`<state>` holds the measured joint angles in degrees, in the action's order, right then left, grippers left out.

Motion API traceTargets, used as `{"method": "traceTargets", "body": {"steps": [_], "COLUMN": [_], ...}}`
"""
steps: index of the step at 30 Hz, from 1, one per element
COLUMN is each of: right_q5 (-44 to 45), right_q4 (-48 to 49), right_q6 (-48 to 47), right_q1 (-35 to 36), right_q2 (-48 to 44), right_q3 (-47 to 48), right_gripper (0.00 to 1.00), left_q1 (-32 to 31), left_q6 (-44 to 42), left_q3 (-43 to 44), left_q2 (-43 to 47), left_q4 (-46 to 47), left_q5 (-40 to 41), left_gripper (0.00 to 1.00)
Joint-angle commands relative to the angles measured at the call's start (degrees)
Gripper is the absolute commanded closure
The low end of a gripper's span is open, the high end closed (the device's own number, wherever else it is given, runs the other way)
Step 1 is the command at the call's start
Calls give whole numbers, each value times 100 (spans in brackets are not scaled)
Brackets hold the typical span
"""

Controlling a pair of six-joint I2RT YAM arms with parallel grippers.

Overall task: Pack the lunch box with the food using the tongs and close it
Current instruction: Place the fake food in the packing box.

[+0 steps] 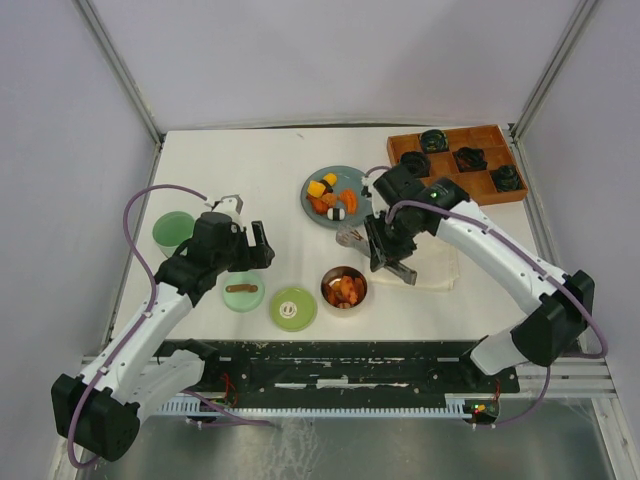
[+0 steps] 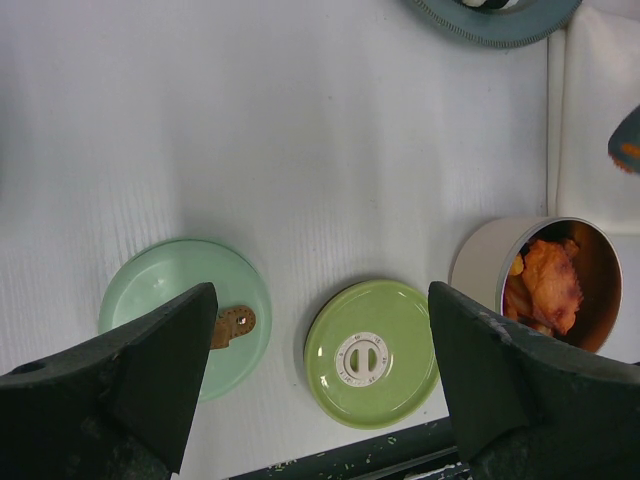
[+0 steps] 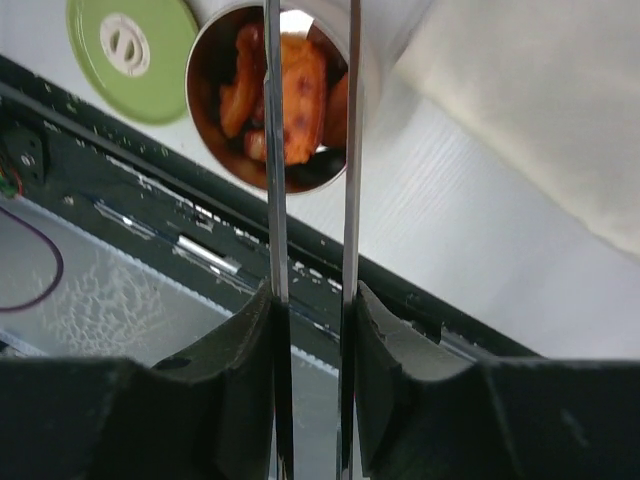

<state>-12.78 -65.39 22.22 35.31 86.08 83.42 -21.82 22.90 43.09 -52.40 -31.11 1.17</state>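
The tongs (image 3: 272, 180) are pinched between the fingers of my right gripper (image 3: 312, 300), which is shut on them. Their two thin silver arms reach behind the small steel bowl (image 3: 370, 75), where orange and red-brown food (image 3: 300, 95) lies. In the top view, more food (image 1: 330, 198) sits on the grey-blue plate (image 1: 312, 205), and my right gripper (image 1: 385, 255) hangs between plate and bowl (image 1: 344, 287). My left gripper (image 2: 320, 390) is open and empty above the table just behind the mint lid. The mint lid (image 2: 175, 290) with its brown handle lies to the left. The mint-green canister (image 1: 173, 232) stands far left.
A folded cream cloth (image 1: 432, 268) lies under my right arm. The wooden tray (image 1: 440, 165) holding dark objects stands at the back right. The table's black front rail (image 1: 340, 365) runs just in front of the lids and the bowl.
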Motion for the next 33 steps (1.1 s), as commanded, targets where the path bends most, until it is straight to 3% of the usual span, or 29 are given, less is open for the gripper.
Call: {"method": "traceTargets", "body": {"steps": [1,13,33], "right_q5": [361,4,-1], "right_q4": [-542,63,442], "right_q6": [38,783,1010], "right_q1": [638,1130,1401], "right_q2": [-466,-1031,-645], "right_q3": [-205,-1111,-1153], "right_gripper": [62,62,60], "left_q1": [30,25,32], "left_q6": [81,75,74], "left_q3": [50,46,47], "left_q2": [82,123,107], "left_q4": [229,252,247], "left_q5": [-58,-69,-89], "left_gripper": [8,8,8]}}
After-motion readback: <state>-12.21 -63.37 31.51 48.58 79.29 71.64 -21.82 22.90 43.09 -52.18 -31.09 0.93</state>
